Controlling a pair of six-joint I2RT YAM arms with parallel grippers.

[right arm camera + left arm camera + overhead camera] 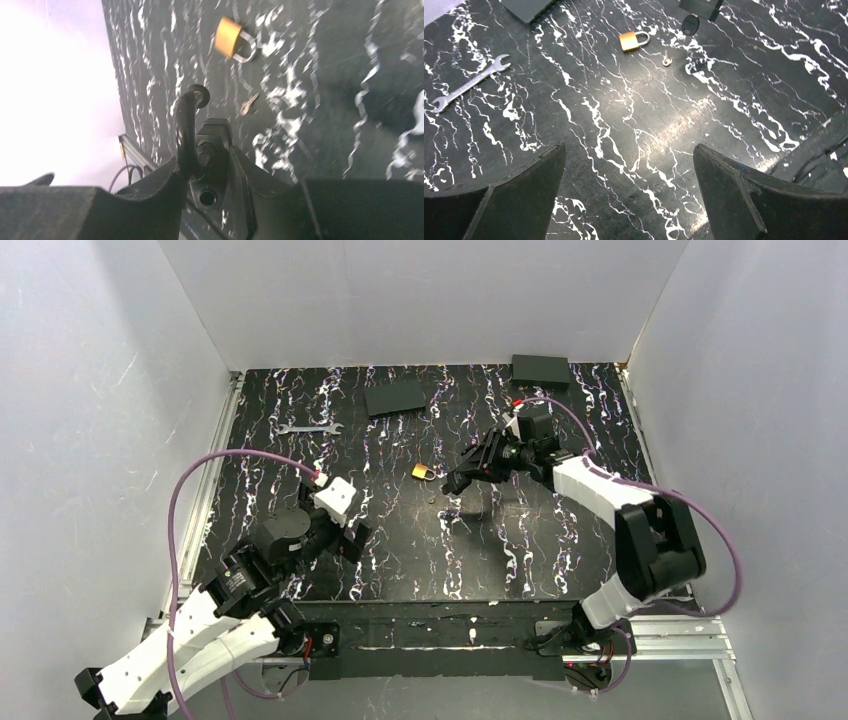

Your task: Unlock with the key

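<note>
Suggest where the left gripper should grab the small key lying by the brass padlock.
Probably the wider head, the end nearer the left arm. The key lies flat, blade pointing away, so come straight down with the open left gripper, fingers pinching the head's edges and leaving the blade free. The brass padlock lies clear of it.

the worktop [774,90] is glossy black with white marble veining and a soft sheen. the wrench [469,84] is bare silvery metal. the padlock [629,41] has a brass body and shiny silvery shackle. the black lock [182,130] has a glossy shackle. the left hand [629,150] has fingers [734,190] of matt black plastic.
</note>
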